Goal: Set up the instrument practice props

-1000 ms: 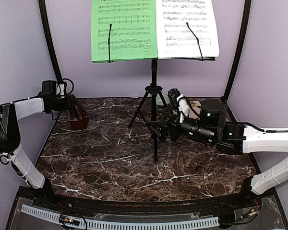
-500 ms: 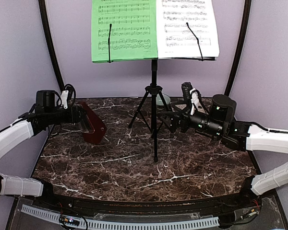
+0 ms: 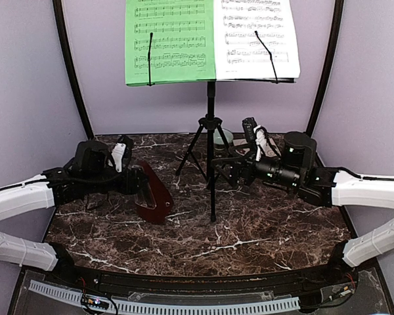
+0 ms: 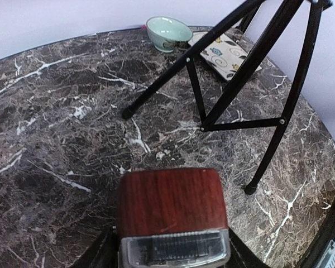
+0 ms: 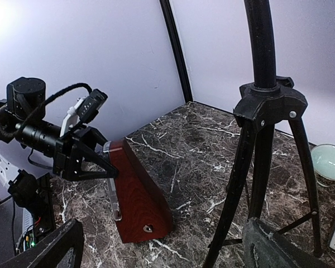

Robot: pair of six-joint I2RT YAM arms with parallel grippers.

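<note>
The black music stand point(image 3: 211, 125) stands at the back middle of the table. On its desk rest a green sheet point(image 3: 169, 41) and a white sheet point(image 3: 256, 36). My left gripper point(image 3: 139, 187) is shut on the narrow top of the red-brown metronome point(image 3: 152, 195), which is tilted with its base low over the marble, left of the stand. From the left wrist, the metronome point(image 4: 170, 204) fills the gap between my fingers. My right gripper point(image 3: 221, 172) is open beside the stand's pole. The tripod point(image 5: 257, 167) sits in its gap point(image 5: 167, 254), nearer the right finger.
A pale green bowl point(image 4: 167, 32) and a cream patterned tile point(image 4: 226, 53) lie at the back right, behind the tripod legs point(image 4: 212, 84). Black frame posts point(image 3: 72, 72) rise at both back corners. The marble tabletop point(image 3: 249, 230) ends in a black rim in front.
My left arm has swung from the back left corner toward the middle, carrying the metronome nearer the stand. My right gripper has shifted slightly back and up beside the pole, still open.
</note>
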